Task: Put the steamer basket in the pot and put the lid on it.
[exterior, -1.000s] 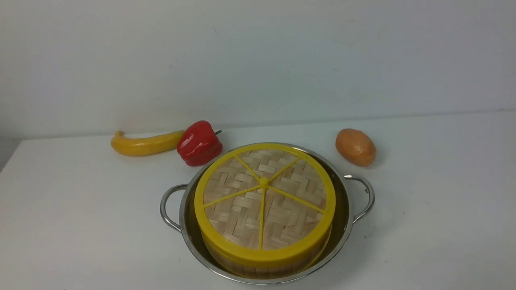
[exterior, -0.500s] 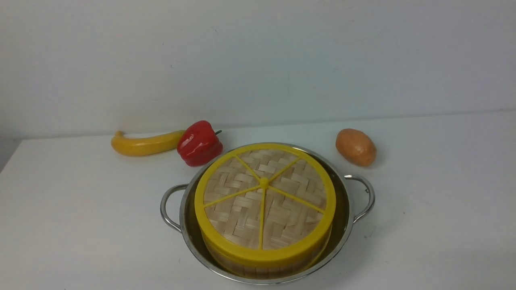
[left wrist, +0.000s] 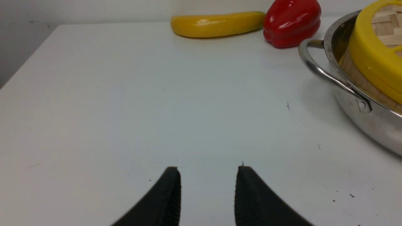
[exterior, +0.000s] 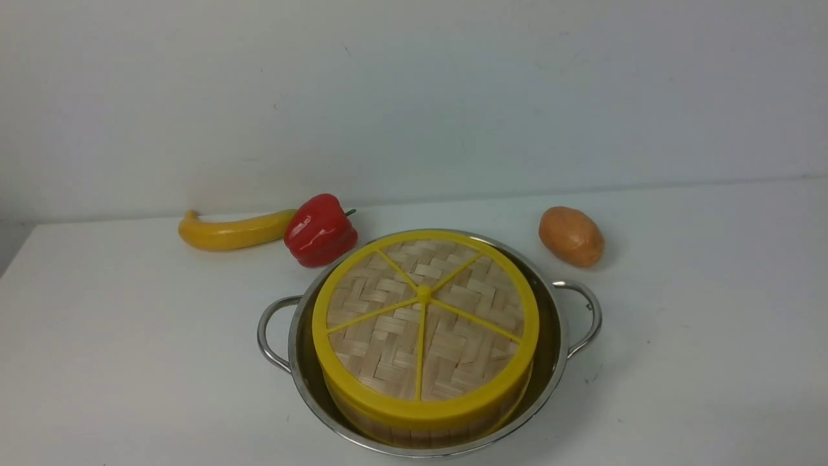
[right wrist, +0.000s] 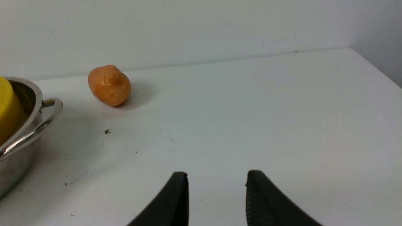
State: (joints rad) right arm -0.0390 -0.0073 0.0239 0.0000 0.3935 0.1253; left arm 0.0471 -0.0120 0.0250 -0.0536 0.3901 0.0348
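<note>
Woven-bamboo lid (exterior: 424, 317) — round, capping steamer basket in shiny steel pot (exterior: 557, 336)

My right pincer (right wrist: 216, 182) hangs parted and empty over the white worktop (right wrist: 251, 110), well apart from the potato (right wrist: 109, 85) beside the pot (right wrist: 19, 138).

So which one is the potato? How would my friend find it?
Start at the big shiny pot in the middle of the white table. Look just past the pot's right handle, toward the wall: the potato lies there alone. It is a dull orange-brown oval, unlike the glossy red pepper and the long yellow banana on the other side.
</note>
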